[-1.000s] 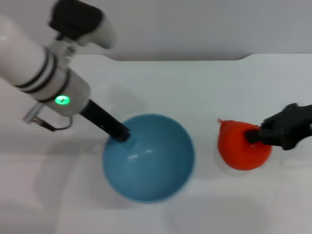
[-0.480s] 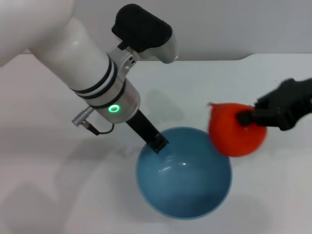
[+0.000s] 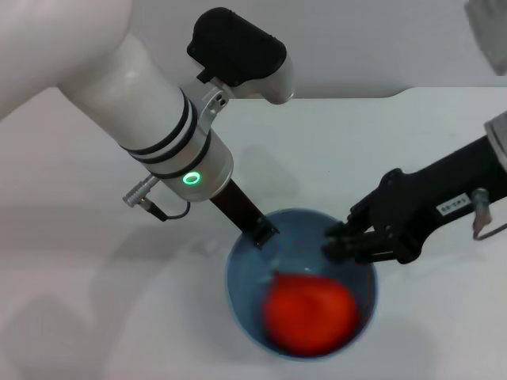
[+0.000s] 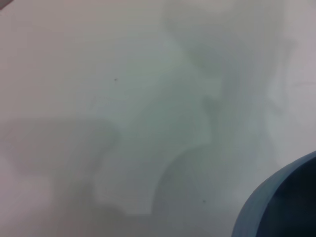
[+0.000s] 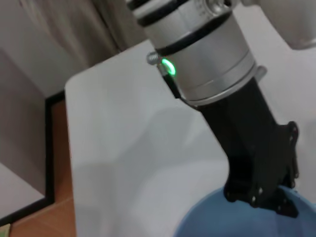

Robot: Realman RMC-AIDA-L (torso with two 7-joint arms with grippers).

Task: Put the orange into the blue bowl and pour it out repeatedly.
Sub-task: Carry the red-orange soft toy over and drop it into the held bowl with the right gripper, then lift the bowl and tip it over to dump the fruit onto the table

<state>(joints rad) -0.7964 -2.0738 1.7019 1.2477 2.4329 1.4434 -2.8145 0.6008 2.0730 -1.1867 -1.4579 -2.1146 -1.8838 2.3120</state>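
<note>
Inside blue bowl (image 3: 238, 273): orange (image 3: 309, 311); right gripper (image 3: 339, 242) above, empty, slightly parted; left gripper (image 3: 264, 232) clamps rim.

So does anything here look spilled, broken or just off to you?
Nothing stands out. The orange lies inside the blue bowl, which is held upright above the white table. The left end effector grips the bowl's rim, and the right end effector hovers over it, empty.

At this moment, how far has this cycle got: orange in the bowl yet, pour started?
Done: the orange lies inside the blue bowl, free of the right gripper, which hangs over the rim. In hand: the left gripper grips the bowl's far rim, bowl upright above the table. Left: pouring it out.
</note>
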